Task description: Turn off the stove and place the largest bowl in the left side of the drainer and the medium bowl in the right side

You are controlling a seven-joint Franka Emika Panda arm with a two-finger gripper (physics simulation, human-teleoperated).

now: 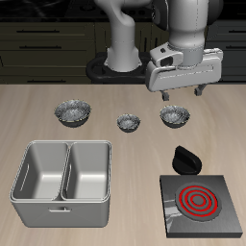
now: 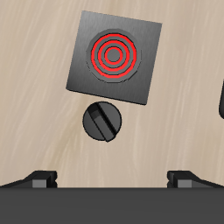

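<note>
The stove (image 1: 199,201) sits near the table's front edge with its coil rings glowing red. Its black knob (image 1: 185,159) lies just behind it. In the wrist view the stove (image 2: 114,54) and knob (image 2: 101,122) lie straight below. My gripper (image 1: 183,94) hangs open and empty high above the table, over the area behind the knob; its fingertips (image 2: 39,179) stand far apart. The largest bowl (image 1: 73,113), the medium bowl (image 1: 174,116) and a tiny bowl (image 1: 128,122) stand in a row farther back. The grey drainer (image 1: 58,212) has both compartments empty.
The robot's base stands at the table's back, behind the row of bowls. The tiny bowl sits between the two larger ones. Bare wood lies between the drainer and the stove.
</note>
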